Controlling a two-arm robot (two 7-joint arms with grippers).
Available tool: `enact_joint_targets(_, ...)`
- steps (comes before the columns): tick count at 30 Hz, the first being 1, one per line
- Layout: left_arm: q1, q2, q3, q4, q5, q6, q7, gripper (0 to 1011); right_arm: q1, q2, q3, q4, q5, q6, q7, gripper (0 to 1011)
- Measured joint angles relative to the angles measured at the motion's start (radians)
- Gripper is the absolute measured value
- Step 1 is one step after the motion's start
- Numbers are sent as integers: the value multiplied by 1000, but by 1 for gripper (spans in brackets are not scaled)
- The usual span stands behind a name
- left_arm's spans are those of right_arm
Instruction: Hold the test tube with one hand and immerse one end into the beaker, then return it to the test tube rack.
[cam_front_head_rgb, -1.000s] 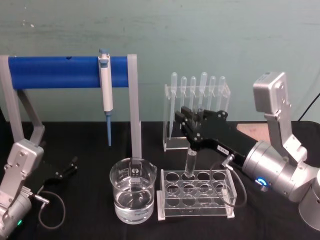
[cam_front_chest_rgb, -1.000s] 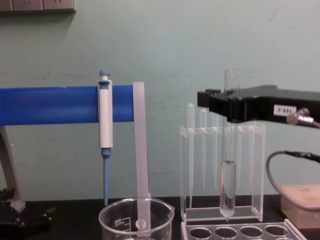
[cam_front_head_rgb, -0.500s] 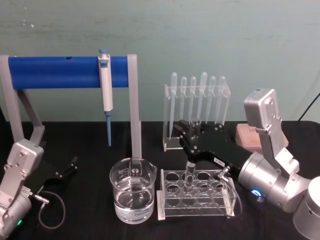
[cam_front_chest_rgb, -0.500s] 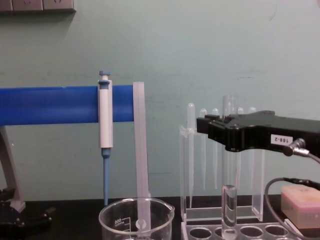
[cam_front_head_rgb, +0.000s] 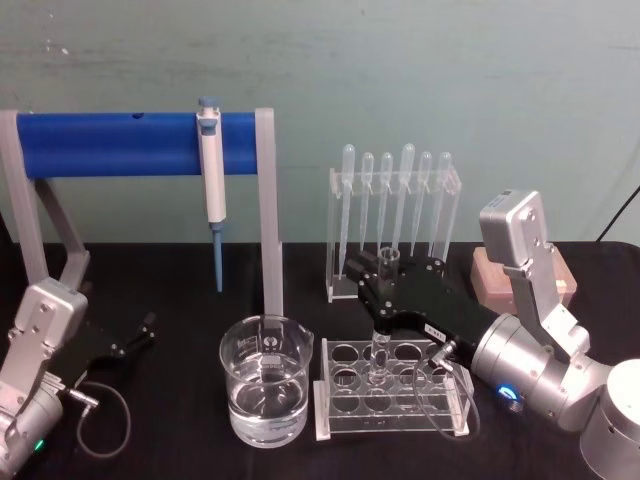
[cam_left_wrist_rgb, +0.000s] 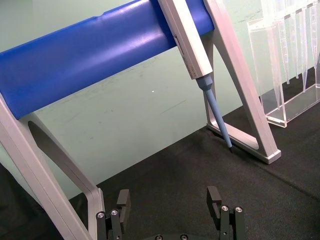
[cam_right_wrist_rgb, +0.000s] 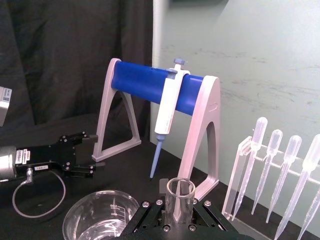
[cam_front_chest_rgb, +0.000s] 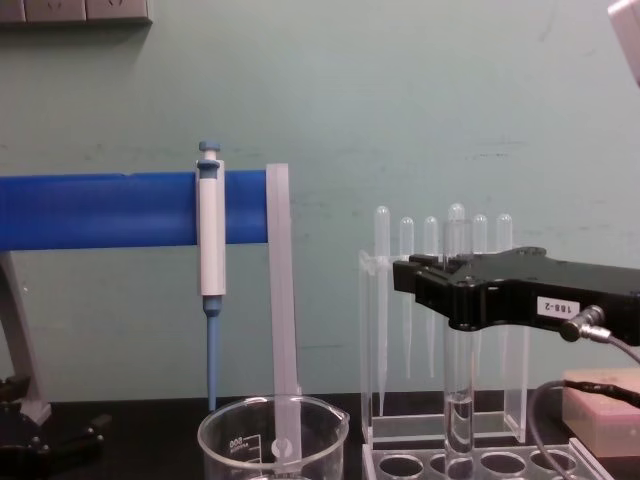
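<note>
Stood on the black cloth-covered surface (cam_front_head_rgb: 180, 440): a grey stand with a blue horizontal bar (cam_front_head_rgb: 110, 143) carrying a blue-and-white pipettor (cam_front_head_rgb: 211, 180), a clear acrylic holder of thin plastic pipettes (cam_front_head_rgb: 395, 215), a clear multi-hole tube rack (cam_front_head_rgb: 345, 395), a pink block (cam_front_head_rgb: 490, 278).

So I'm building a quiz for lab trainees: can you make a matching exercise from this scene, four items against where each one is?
Items:
1. test tube
2. pipettor
3. beaker
4. pipettes

Places:
A. hanging on the blue bar of the stand
B. standing on the table with clear liquid in it
C. held by the right gripper, its lower end in the tube rack
D. standing in a row in the clear acrylic rack at the back

Pairs: 1-C, 2-A, 3-B, 4-D
</note>
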Motion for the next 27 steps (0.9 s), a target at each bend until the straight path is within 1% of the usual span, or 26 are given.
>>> enact_joint_targets(27, 0, 0, 0, 0, 0, 0, 0, 1000, -9, -23, -4, 50, -24, -9, 11, 134)
